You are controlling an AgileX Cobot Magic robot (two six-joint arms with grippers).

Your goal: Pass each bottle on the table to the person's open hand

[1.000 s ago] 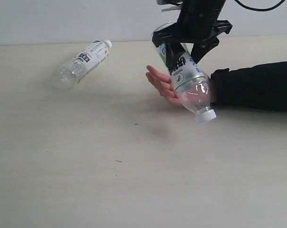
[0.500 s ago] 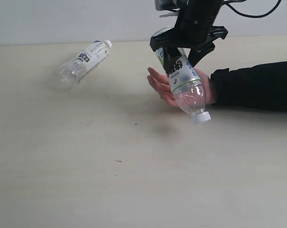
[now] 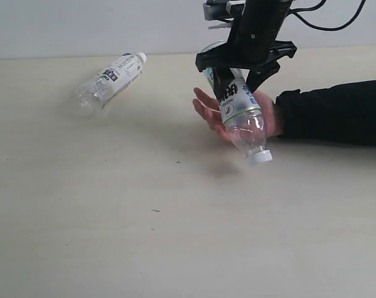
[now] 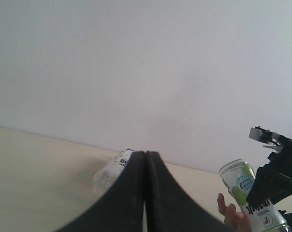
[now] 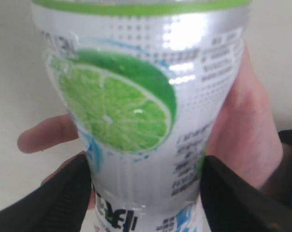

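A white-capped bottle (image 3: 110, 79) lies on its side on the worktop (image 3: 113, 223), far left. The left pincer (image 4: 146, 162) is pressed closed and empty. Right of centre, the right pincer (image 3: 237, 69) grips a lime-label bottle (image 3: 242, 112), cap tilted downward, over the person's open hand (image 3: 207, 107). It hides most of the palm, and they may be touching. The black sleeve (image 3: 337, 115) is cut off at the right.

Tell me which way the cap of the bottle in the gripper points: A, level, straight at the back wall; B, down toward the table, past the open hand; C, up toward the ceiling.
B: the right gripper holds the lime-label bottle tilted, its white cap lowest, just below the person's open hand.
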